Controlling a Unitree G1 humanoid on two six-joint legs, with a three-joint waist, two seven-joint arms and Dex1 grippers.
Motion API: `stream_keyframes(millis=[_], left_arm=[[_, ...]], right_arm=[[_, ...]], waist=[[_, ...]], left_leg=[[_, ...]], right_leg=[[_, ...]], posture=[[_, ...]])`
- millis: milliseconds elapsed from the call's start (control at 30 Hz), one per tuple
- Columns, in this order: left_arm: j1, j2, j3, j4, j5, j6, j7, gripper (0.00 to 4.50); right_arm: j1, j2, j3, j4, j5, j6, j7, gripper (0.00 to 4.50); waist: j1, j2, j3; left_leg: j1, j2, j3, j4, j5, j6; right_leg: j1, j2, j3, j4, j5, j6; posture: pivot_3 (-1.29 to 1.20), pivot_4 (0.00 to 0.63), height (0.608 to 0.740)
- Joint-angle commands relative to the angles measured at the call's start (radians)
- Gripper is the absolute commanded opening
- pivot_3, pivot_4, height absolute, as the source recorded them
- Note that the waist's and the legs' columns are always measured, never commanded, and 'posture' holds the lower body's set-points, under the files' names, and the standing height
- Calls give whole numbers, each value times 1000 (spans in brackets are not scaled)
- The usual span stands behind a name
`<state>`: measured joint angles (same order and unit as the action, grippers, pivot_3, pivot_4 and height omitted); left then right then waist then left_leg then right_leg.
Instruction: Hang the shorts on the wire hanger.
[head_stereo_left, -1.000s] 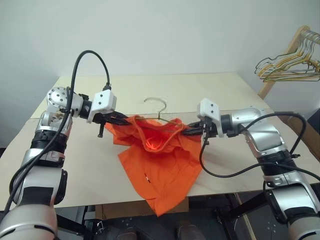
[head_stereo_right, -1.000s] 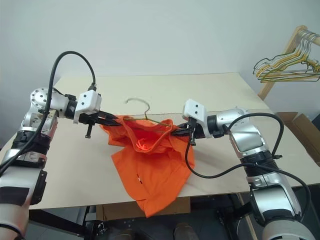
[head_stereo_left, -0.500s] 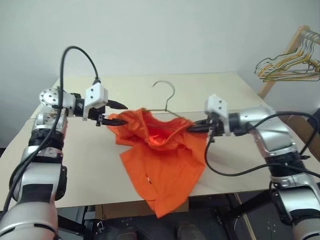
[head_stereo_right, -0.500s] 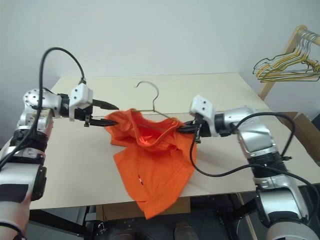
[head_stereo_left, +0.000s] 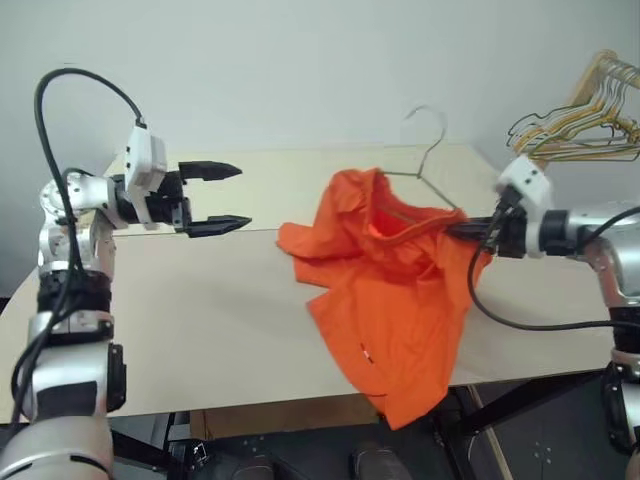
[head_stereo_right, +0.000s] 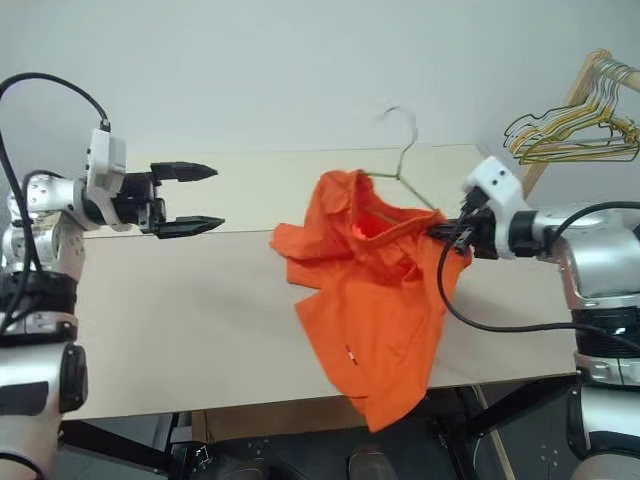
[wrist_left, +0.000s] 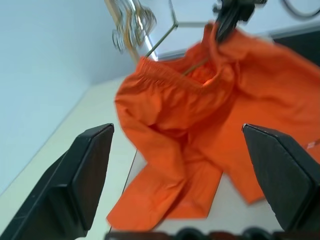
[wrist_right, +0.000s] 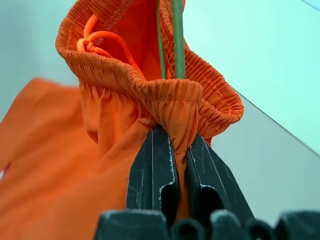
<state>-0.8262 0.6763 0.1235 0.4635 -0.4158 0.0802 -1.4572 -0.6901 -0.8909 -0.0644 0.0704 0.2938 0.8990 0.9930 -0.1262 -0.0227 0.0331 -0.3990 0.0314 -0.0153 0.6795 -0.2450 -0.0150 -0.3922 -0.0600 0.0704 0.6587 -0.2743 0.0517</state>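
- The right pincer (head_stereo_right: 447, 232) is closed tight on a bunched fold of the waistband of the shorts (head_stereo_right: 375, 290). The right wrist view shows the gathered elastic squeezed between the two black fingers (wrist_right: 152, 170), with the thin wire of the wire hanger (wrist_right: 177, 40) rising just behind the fold. This grip likely pins cloth and wire together, so the garment does not slide off that end.
- The shorts hang from that one grip: the waistband is lifted above the tabletop (head_stereo_right: 200, 320), the open waist faces up, and the legs drape down past the near edge. The far side of the waistband sits higher, since the wire hanger inside holds it up.
- The wire hanger (head_stereo_right: 403, 150) runs through the waist opening, and its hook stands up and clear above the cloth. Kept free like this, the hook stays ready for hanging.
- The left pincer (head_stereo_left: 222, 197) stands well apart from the shorts, level over the tabletop, fingers spread wide and holding nothing. It points toward the garment, a sensible stance for taking a new hold on the far side.
- Judged from this, the shorts are threaded on but lopsided; the far side of the waistband probably needs drawing along the wire.
- A bunch of other hangers (head_stereo_right: 570, 125) hangs on a wooden rack beyond the right arm and plays no part.
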Motion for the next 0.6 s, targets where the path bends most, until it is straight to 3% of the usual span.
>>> stream_keyframes(millis=[33, 267, 400, 600], left_arm=[[48, -32, 32, -188, -80, 99, 100, 4460], [168, -95, 44, -359, -131, 139, 220, 4460], [205, -112, 40, -407, -150, 156, 248, 4460], [208, -135, 29, -450, -199, 182, 251, 4460]], right_arm=[[-9, 0, -115, -19, 16, 131, -130, 0], [83, 91, -298, -59, -14, 309, -407, 0], [57, 145, -438, -10, -55, 382, -589, 0], [17, 151, -504, 52, -173, 351, -841, 0]], waist=[[0, 0, 0], [-3, 0, 0], [-4, 2, -1], [-14, 4, -2]], left_leg=[[0, 0, 0, 0, 0, 0], [1, 0, 0, -1, 0, 0], [2, 0, 1, -1, 0, 0], [2, -1, 1, -1, 0, 0]], right_leg=[[0, 0, 0, 0, 0, 0], [1, 0, 1, 0, 0, 0], [2, 0, 2, -1, 0, 0], [2, 0, 2, -3, 0, 0]], posture=[[-160, 0, 740], [-180, 0, 740], [-193, 0, 740], [-191, 0, 740]])
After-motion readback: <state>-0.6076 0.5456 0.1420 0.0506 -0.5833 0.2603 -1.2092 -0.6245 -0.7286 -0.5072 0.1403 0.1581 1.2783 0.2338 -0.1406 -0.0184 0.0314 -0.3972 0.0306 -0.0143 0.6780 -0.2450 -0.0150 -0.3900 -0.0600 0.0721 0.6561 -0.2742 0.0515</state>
